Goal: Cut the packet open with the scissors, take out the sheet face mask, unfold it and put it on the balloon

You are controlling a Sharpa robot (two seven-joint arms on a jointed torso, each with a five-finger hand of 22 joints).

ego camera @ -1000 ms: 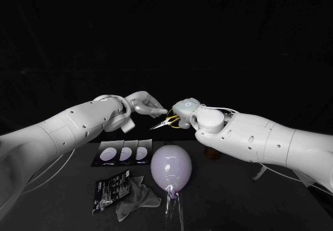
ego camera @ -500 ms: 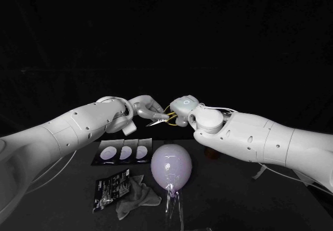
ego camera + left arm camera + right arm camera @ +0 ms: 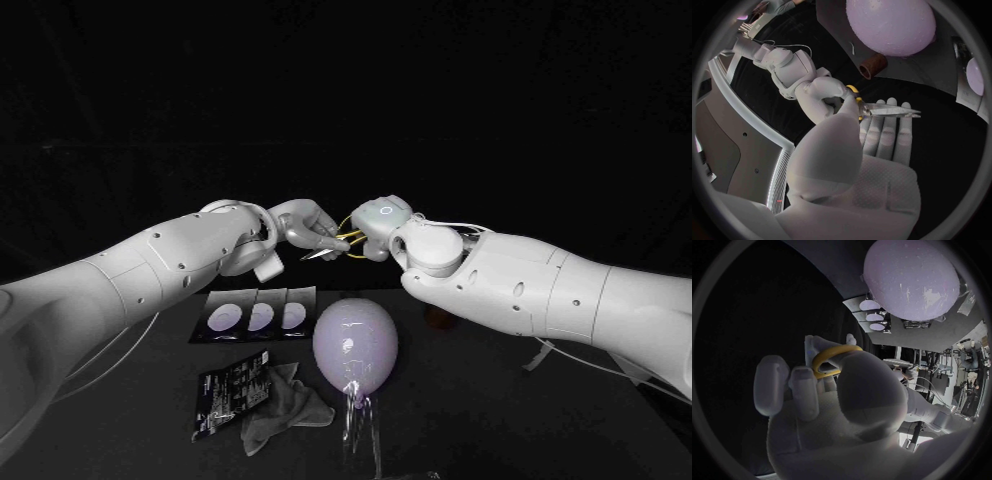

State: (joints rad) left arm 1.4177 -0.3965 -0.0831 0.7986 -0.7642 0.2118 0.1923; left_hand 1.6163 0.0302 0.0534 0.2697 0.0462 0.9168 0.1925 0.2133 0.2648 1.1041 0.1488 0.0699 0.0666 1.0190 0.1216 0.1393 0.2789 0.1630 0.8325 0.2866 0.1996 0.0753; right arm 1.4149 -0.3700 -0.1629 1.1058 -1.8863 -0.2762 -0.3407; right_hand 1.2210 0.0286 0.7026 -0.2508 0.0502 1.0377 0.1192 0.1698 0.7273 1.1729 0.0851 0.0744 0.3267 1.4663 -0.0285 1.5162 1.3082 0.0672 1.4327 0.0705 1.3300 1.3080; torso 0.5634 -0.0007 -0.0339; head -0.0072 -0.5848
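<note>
Grips scissors (image 3: pixel 326 249) by the yellow loops with right hand (image 3: pixel 378 228), raised above balloon (image 3: pixel 356 345). Lays left hand (image 3: pixel 300 225) fingers (image 3: pixel 886 135) flat along the blades, probably to steady or reseat them; cannot tell whether pinching. Has packet (image 3: pixel 231 393) lying on counter (image 3: pixel 476 400), near balloon.

Balloon (image 3: pixel 356 345) glossy, smooth; scissors (image 3: pixel 891 111) w/ shiny metal blades, plastic loops.

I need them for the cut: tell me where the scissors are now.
Head view, centre: the scissors are in the air above the balloon, yellow handles in the right hand, blades reaching the left hand.
</note>
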